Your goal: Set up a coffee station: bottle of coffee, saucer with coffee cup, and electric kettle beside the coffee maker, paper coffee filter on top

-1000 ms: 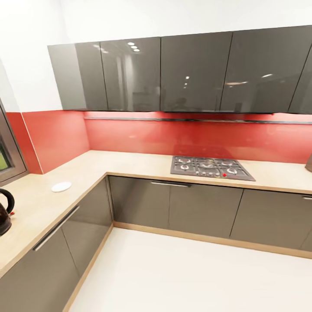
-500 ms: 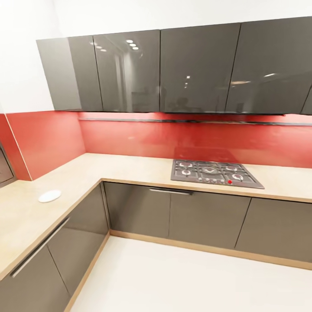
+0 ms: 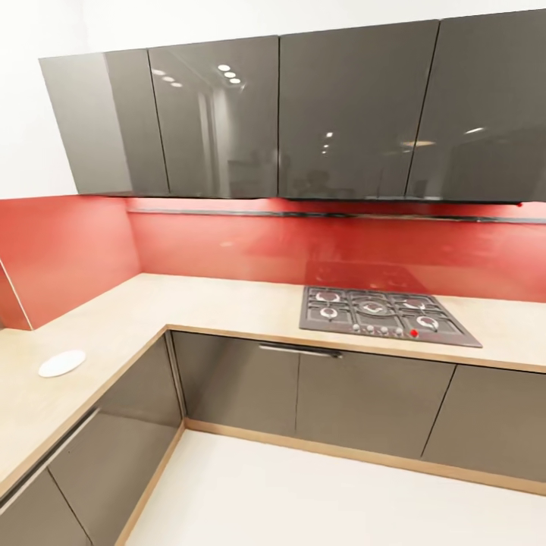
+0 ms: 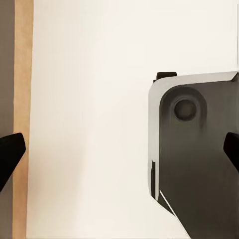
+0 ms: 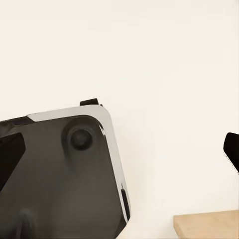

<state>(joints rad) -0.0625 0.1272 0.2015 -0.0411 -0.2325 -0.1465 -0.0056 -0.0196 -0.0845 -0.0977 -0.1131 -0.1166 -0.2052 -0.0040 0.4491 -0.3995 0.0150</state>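
The kitchen countertop (image 3: 220, 299) runs in an L along the red wall, light wood-grain over grey cabinet fronts. On its left run lies the saucer (image 3: 62, 362), a small flat white dish with nothing on it. The left wrist view looks down at pale floor and the robot's dark base (image 4: 199, 159); my left gripper (image 4: 121, 152) is open, its black fingertips (image 4: 10, 154) far apart and empty. My right gripper (image 5: 119, 154) is open and empty too, above the floor and the base (image 5: 55, 179). The coffee maker, bottle of coffee, kitchen shelf, coffee cup and electric kettle are out of view.
A gas hob (image 3: 383, 313) is set into the back run of the counter. Glossy grey wall cabinets (image 3: 303, 114) hang above the red backsplash. Pale floor (image 3: 318, 500) spreads in front of the lower cabinets.
The whole head view has shifted: the camera came closer. The kettle at the left edge has passed out of the picture. The saucer itself has not moved.
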